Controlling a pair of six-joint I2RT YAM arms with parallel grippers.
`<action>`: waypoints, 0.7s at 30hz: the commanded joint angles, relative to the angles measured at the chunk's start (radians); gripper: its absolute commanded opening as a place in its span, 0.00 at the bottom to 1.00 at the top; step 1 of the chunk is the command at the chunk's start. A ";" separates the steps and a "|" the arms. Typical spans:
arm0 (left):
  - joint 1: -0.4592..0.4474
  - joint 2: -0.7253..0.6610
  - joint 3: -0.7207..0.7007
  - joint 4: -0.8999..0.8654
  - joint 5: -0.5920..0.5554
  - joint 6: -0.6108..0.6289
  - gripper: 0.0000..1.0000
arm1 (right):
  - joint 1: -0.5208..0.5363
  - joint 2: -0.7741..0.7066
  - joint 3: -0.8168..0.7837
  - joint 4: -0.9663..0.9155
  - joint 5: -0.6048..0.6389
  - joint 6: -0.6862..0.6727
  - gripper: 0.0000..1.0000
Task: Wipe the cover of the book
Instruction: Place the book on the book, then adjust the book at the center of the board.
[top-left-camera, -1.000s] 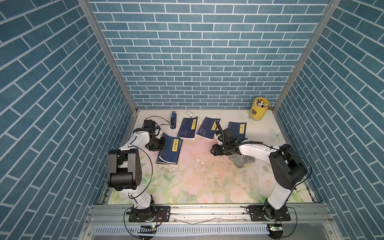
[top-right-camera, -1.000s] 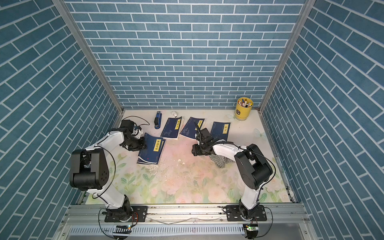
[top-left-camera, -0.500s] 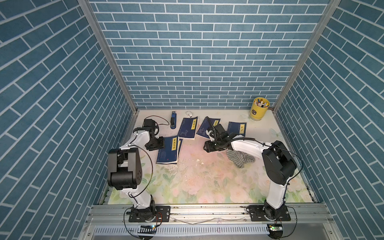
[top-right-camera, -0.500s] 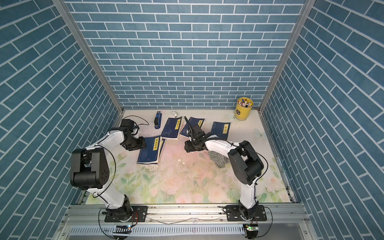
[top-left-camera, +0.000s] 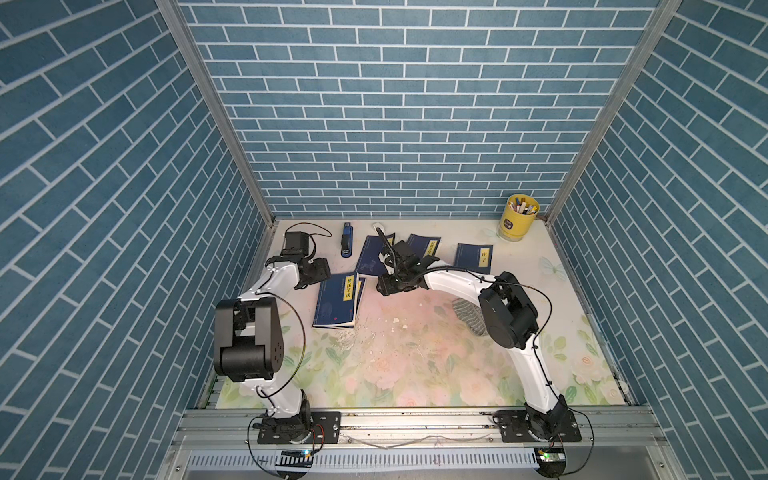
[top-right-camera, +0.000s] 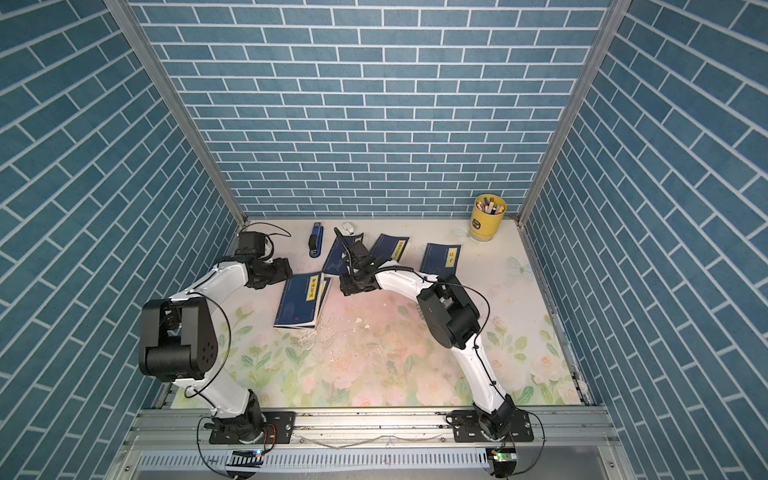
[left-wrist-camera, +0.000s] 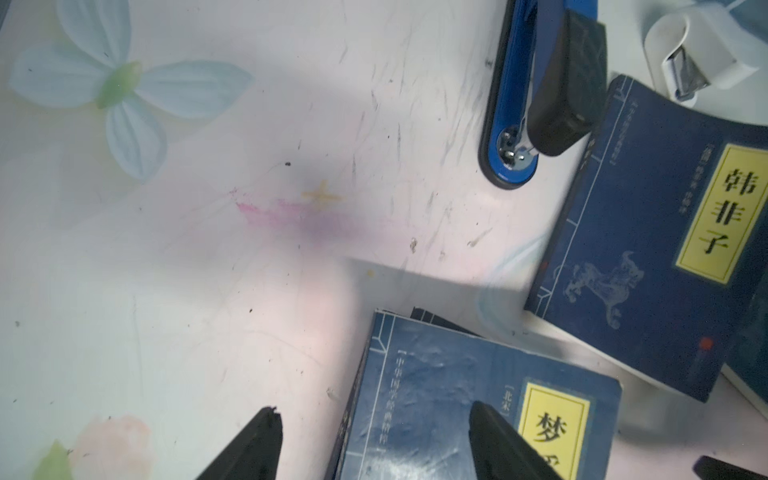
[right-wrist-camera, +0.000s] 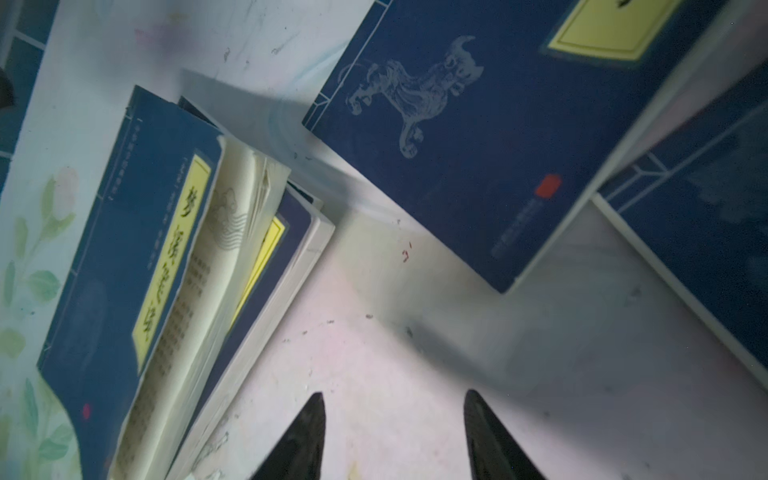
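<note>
Grey cloth (top-left-camera: 465, 313) half hidden behind right arm (top-left-camera: 507, 316) — edges unseen

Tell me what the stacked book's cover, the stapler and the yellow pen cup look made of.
Book cover: coated paper, probably; slightly glossy, dimpled, worn edges.
Stapler: glossy blue plastic base likely, matte black top, shiny metal at the nose.
Yellow pen cup: smooth, opaque; plastic or painted metal, cannot tell.

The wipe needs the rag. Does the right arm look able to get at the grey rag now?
Probably, though awkwardly: the grey rag lies partly under that arm's own elbow, behind the open, empty right claw, so it must fold back.
</note>
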 joint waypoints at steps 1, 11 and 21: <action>-0.001 0.027 -0.028 0.101 0.015 -0.026 0.77 | 0.015 0.084 0.104 -0.095 0.051 -0.020 0.54; -0.001 0.036 -0.121 0.230 0.030 -0.065 0.76 | 0.064 0.241 0.379 -0.262 0.180 -0.056 0.54; -0.001 0.018 -0.164 0.280 0.075 -0.084 0.74 | 0.099 0.364 0.605 -0.389 0.246 -0.055 0.54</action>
